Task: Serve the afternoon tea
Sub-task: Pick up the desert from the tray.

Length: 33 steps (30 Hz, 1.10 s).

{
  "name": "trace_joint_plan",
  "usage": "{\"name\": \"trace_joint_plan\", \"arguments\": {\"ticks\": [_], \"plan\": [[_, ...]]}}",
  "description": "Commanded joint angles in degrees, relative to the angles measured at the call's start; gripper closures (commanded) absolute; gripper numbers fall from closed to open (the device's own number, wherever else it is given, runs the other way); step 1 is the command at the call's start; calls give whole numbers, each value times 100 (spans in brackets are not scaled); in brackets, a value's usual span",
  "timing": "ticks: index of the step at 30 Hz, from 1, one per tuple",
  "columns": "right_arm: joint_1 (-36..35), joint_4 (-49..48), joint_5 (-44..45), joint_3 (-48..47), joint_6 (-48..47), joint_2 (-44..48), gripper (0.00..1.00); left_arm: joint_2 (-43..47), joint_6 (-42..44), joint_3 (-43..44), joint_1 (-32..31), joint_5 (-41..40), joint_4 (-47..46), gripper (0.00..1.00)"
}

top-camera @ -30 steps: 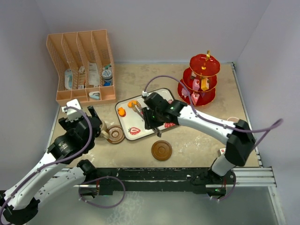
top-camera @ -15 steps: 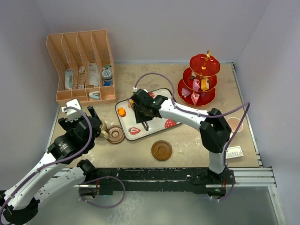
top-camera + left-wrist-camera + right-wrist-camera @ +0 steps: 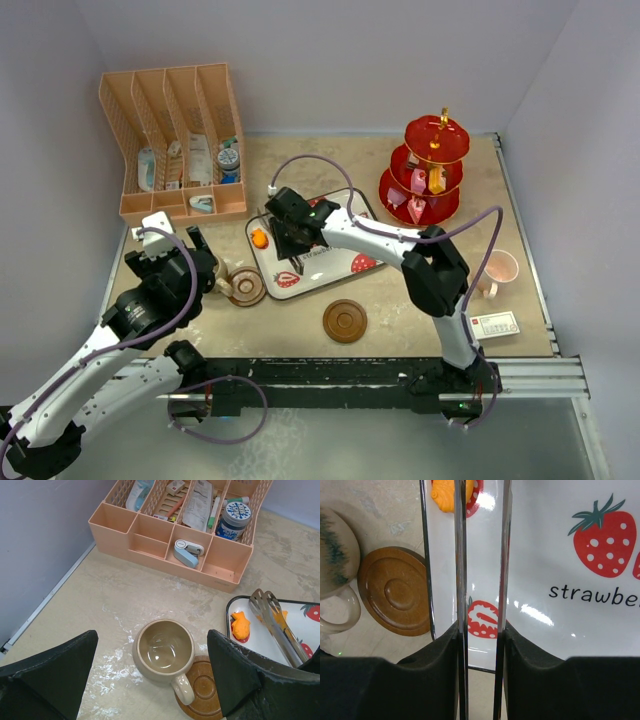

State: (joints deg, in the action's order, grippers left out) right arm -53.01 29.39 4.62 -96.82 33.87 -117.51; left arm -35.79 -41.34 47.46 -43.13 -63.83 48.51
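My right gripper [image 3: 480, 630] is shut on the metal tongs [image 3: 461, 555], one pad on each arm. The tongs' tips reach toward an orange fish-shaped cake [image 3: 451, 492] on the white strawberry tray [image 3: 545, 545]. In the top view this gripper [image 3: 290, 235] hangs over the tray's left half, beside the cake [image 3: 260, 238]. My left gripper [image 3: 152, 640] stands open above the tan mug [image 3: 162, 650]. The mug sits upright on the table, its handle over a brown saucer [image 3: 202, 690]. A second saucer [image 3: 345, 321] lies nearer the front. The red three-tier stand [image 3: 430, 170] holds several small cakes. The pink mug [image 3: 497, 268] stands at the right.
The peach divided rack [image 3: 175, 140] of toiletries fills the back left corner. A small white card [image 3: 497, 325] lies at the front right. Walls close in the table on the left, back and right.
My right arm has swung left across the tray with the tongs, toward the orange cake, uncovering the pink mug at the right. The left arm has not moved.
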Motion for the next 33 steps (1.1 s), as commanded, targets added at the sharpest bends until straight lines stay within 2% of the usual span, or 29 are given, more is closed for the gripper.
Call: {"name": "trace_joint_plan", "arguments": {"ticks": [1,4,18,23,26,33], "plan": [[-42,-120,-96,43,-130,114,65,-11,4,184,12,-127,-89,12],[-38,-77,-182,305,-20,225,65,-16,-2,184,14,-118,-101,12],[182,394,910,1459,148,1347,64,-33,20,176,7,-65,-113,12],[212,207,587,1682,108,1872,64,-30,21,182,9,-60,-109,12],[246,210,757,1708,146,2124,62,-3,21,175,7,-51,-112,12],[527,103,469,1598,-564,1948,61,-7,38,176,11,-15,-123,12]]}}
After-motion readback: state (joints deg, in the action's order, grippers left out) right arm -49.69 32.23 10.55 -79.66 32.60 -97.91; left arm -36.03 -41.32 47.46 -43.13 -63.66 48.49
